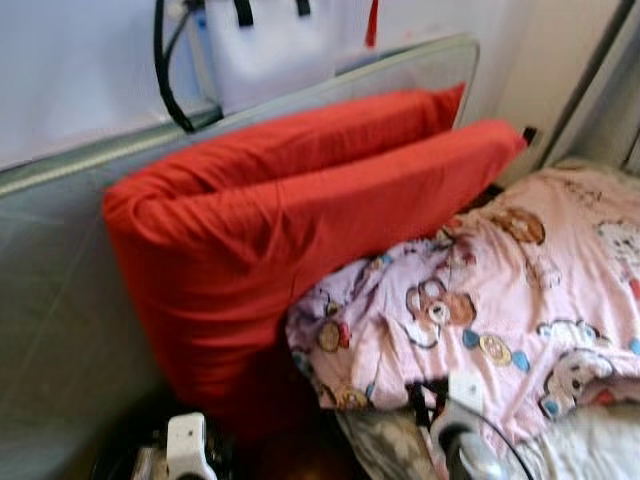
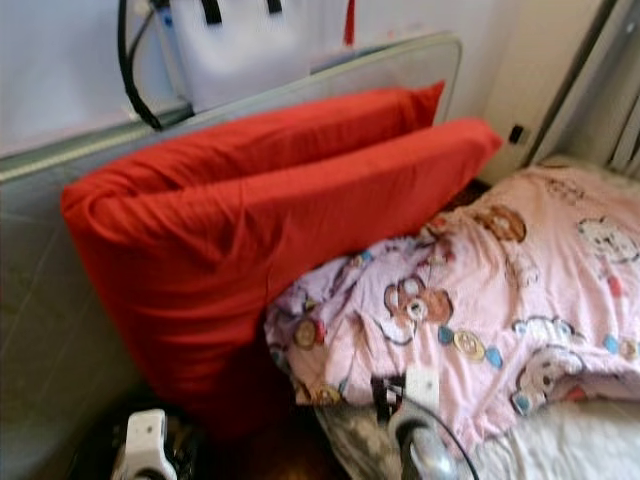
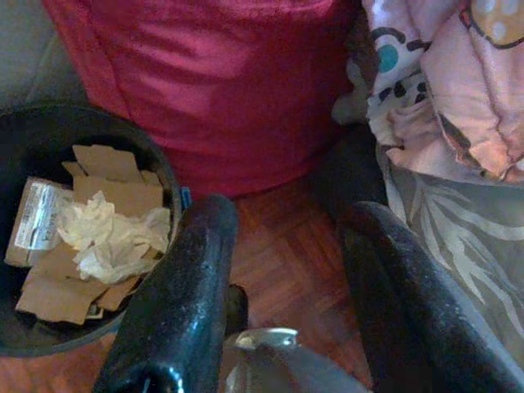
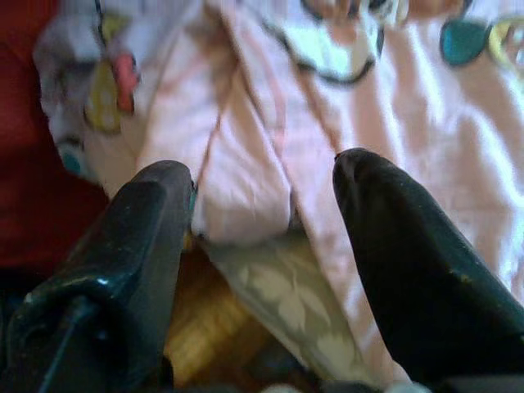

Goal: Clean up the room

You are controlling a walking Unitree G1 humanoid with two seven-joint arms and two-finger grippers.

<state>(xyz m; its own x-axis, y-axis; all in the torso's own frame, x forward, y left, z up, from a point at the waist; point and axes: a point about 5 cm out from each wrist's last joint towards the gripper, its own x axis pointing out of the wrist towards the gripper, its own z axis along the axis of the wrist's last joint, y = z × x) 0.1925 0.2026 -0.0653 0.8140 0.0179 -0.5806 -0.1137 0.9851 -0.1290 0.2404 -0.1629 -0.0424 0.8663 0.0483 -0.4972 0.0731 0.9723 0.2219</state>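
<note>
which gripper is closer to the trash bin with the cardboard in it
Left. The left gripper hangs open over the wood floor right beside the black bin. The right gripper is open at the edge of the pink cartoon blanket, away from the bin.

My head views are soft with blur, and their bottom edge cuts off both my wrists. The red pillows (image 1: 290,230) hide the lower headboard (image 1: 60,300), and the pink blanket (image 1: 500,300) runs past the right edge. The dark bin (image 3: 155,164) is cropped in my left wrist view.
</note>
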